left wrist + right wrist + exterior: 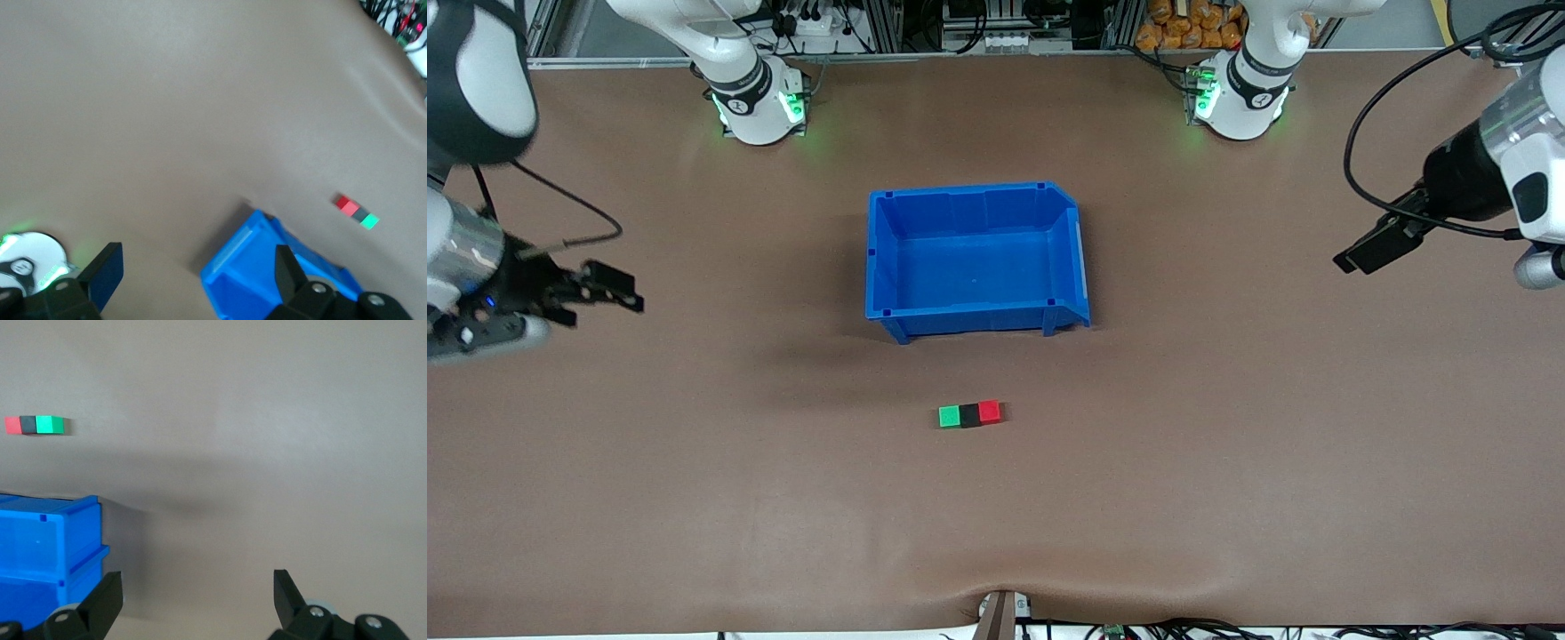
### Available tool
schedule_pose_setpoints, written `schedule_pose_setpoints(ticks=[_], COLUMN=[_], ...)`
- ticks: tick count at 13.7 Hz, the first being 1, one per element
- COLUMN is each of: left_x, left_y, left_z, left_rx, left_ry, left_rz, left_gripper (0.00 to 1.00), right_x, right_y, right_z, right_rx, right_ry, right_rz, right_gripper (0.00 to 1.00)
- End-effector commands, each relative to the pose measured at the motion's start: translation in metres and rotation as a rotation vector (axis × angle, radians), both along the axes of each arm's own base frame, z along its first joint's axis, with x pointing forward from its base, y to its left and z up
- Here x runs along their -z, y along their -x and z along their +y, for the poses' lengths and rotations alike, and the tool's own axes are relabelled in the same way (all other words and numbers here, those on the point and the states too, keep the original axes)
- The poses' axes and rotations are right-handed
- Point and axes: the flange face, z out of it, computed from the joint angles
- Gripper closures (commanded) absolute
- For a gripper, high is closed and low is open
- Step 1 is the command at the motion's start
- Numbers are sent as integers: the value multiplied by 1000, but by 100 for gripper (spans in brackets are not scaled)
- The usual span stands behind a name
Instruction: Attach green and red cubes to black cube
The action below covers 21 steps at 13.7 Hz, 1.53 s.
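The green cube (949,415), the black cube (969,414) and the red cube (989,411) lie joined in one row on the brown table, nearer to the front camera than the blue bin, black in the middle. The row also shows in the left wrist view (357,213) and the right wrist view (35,425). My left gripper (1374,244) is open and empty, up over the left arm's end of the table. My right gripper (609,293) is open and empty over the right arm's end. Both are well away from the cubes.
An empty blue bin (885,258) stands at the table's middle, between the arm bases and the cubes. It shows partly in both wrist views (247,267) (53,540). Cables lie along the table's front edge.
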Motion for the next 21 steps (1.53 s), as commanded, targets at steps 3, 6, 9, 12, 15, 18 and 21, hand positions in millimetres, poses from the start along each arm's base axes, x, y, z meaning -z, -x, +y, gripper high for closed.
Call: schedule_pose_setpoints(ticks=[3, 6, 9, 12, 15, 18, 21], left_x=[-5, -8, 4, 13, 24, 27, 23], left_y=[22, 39, 65, 73, 81, 89, 92], left_z=[24, 46, 64, 74, 85, 90, 92], left_rx=[152, 242, 306, 333, 373, 383, 399], left_ry=[-17, -11, -12, -13, -84, -84, -88], left_rz=[11, 1, -49, -45, -6, 21, 20], left_gripper=[0, 0, 0, 0, 0, 0, 0], right_x=[-40, -50, -50, -56, -57, -57, -57], right_y=[44, 54, 58, 62, 62, 61, 61], right_z=[-23, -33, -44, -48, -48, -48, -47], right_rx=[194, 237, 248, 243, 242, 241, 236], right_ry=[36, 40, 59, 81, 80, 81, 80], right_rz=[40, 93, 115, 113, 110, 108, 108], right_gripper=[0, 0, 0, 0, 0, 0, 0])
